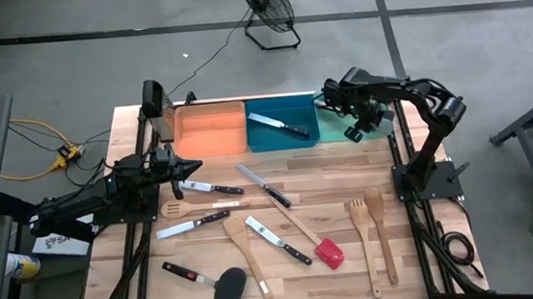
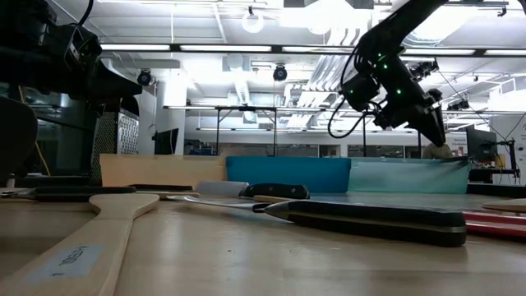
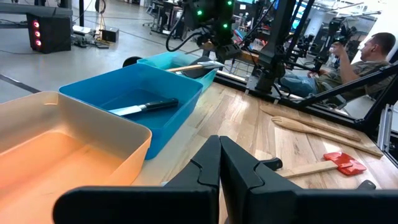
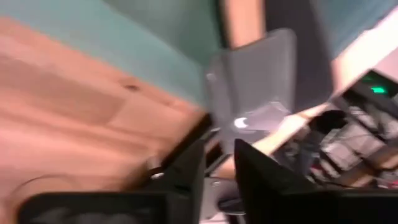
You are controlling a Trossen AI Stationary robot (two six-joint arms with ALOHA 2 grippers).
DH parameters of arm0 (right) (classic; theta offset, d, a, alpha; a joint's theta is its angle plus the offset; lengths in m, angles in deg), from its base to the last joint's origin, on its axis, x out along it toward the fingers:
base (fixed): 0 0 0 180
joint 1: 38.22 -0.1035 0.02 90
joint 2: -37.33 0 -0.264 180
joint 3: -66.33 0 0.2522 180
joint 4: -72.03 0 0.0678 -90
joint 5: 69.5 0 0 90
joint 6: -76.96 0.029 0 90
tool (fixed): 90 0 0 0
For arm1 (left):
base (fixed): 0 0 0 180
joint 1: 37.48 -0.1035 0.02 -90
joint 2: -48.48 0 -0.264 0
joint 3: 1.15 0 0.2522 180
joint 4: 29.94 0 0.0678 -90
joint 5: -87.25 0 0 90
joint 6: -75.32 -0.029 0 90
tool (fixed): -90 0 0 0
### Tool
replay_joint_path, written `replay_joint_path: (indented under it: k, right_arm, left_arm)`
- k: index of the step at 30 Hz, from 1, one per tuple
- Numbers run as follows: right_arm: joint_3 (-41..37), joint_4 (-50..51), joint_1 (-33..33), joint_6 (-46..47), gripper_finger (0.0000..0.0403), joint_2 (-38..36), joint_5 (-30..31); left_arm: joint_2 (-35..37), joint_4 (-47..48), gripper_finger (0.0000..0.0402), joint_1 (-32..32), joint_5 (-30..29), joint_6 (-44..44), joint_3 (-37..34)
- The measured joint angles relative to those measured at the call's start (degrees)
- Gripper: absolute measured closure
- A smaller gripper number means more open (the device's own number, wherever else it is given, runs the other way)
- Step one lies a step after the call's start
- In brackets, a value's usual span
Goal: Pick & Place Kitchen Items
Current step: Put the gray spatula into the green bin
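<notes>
Wide shot first: the bench (image 1: pixel 331 168) is loaded and the job looks barely started. Three bins sit along the far edge: orange bin (image 1: pixel 210 128), blue bin (image 1: pixel 287 109), green bin (image 1: pixel 331 132). Nothing shows in the orange one. The blue one has a single knife (image 1: pixel 279 125) banked.

The right end effector (image 1: pixel 353 132) is up over the green bin, with a grey turner (image 4: pixel 255 81) just beyond its fingers. From here I cannot tell whether it is grasping that turner or has let go. By the left wrist view the turner lies in or across the green bin, so call that the second piece, nearly home.

The left end effector (image 1: pixel 191 166) waits clenched and empty above the bench's left side.

Now the count of what's left out on the wood:
- Four knives for certain, among them a long knife (image 1: pixel 263 185).
- Four wooden tools, including a spoon (image 1: pixel 246 250) and a fork (image 1: pixel 362 233).
- Two turners, a red turner (image 1: pixel 329 253) and a black turner (image 1: pixel 230 290).

Ten to go, I'd judge, against one or two done.
</notes>
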Motion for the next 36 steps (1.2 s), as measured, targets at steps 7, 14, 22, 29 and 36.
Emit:
replay_joint_path:
  k: [7,14,22,29,36]
  right_arm:
    - [0.0,0.6,-2.7,1.1,0.0399,0.0,-5.4]
    - [-6.6,-0.5,-5.6,2.4,0.04,-0.1,-9.4]
    - [-13.2,-1.0,-5.7,4.0,0.0399,-0.2,-1.4]
    - [-13.1,-1.3,-5.9,7.6,0.0399,-0.3,8.7]
    - [-13.2,-4.6,-5.9,10.4,0.0399,-0.3,12.9]
  left_arm:
    - [0.0,0.0,0.0402,0.0,0.0,0.0,0.0]
    - [0.0,0.0,0.0402,0.0,0.0,0.0,0.0]
    - [0.0,0.0,0.0402,0.0,0.0,0.0,0.0]
    - [0.0,0.0,0.0402,0.0,0.0,0.0,0.0]
    - [0.0,0.0,0.0402,0.0,0.0,0.0,0.0]
